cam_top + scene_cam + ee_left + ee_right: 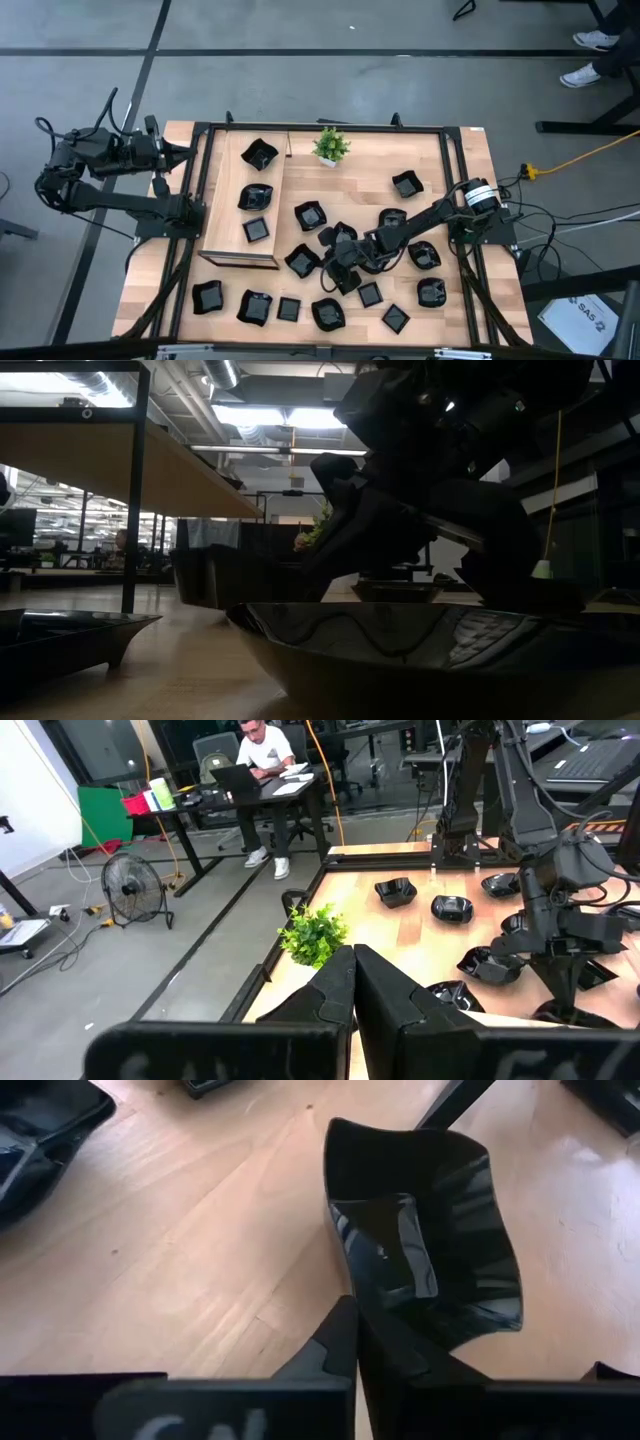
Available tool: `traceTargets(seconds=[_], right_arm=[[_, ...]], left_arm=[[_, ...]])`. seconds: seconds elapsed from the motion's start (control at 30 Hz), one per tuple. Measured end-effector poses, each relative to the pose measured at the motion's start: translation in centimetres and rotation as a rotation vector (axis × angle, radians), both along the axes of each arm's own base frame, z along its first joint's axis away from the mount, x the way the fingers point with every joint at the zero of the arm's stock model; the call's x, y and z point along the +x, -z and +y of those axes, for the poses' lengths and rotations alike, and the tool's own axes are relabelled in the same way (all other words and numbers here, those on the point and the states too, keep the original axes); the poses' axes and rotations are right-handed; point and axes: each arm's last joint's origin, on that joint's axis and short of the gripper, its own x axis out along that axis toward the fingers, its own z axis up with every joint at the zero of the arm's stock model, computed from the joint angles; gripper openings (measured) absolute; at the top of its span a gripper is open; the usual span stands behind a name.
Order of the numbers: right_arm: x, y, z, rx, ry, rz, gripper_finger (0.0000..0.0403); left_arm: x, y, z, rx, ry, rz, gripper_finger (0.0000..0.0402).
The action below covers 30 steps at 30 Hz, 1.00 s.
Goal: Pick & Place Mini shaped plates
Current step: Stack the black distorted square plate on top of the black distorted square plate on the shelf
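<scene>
Several glossy black mini plates lie scattered on the wooden table, some square, some wavy-rimmed. Three more sit on a raised wooden shelf on the table's left part. My right gripper reaches over the middle of the table and is shut on a wavy-rimmed plate. My left gripper is shut and holds nothing; it hovers by the table's far left corner. In the low view a wide plate fills the foreground, with the right gripper dark behind it. My right gripper pinches the wavy-rimmed plate between its two fingers by the rim's near corner. The fingers slant down at it from the table's right side. The plate tilts its hollow toward the wrist camera. Whether it is clear of the table does not show.
A small green potted plant stands near the table's far edge, beside the shelf. A dark metal frame rims the table. Plates crowd close around the right gripper. Bare wood lies between the plant and the far right plate. A person sits at a desk beyond the table.
</scene>
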Motion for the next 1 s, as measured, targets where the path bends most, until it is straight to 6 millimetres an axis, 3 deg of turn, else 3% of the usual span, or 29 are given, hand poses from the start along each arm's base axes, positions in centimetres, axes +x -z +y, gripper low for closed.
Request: traceTargets(seconds=[0.17, 0.33, 1.0], right_arm=[[0.3, -0.4, 0.2, 0.021, -0.015, -0.018, 0.0007], [1.4, -2.3, 0.5, 0.053, -0.04, -0.051, 0.0004], [2.4, -9.3, 0.1, 0.015, -0.002, 0.29, 0.0001]], left_arm=[[0.0, 0.0, 0.0, 0.0, 0.0, 0.0, 0.0004], [0.0, 0.0, 0.0, 0.0, 0.0, 0.001, 0.0004], [0.0, 0.0, 0.0, 0.0, 0.0, 0.001, 0.0004]])
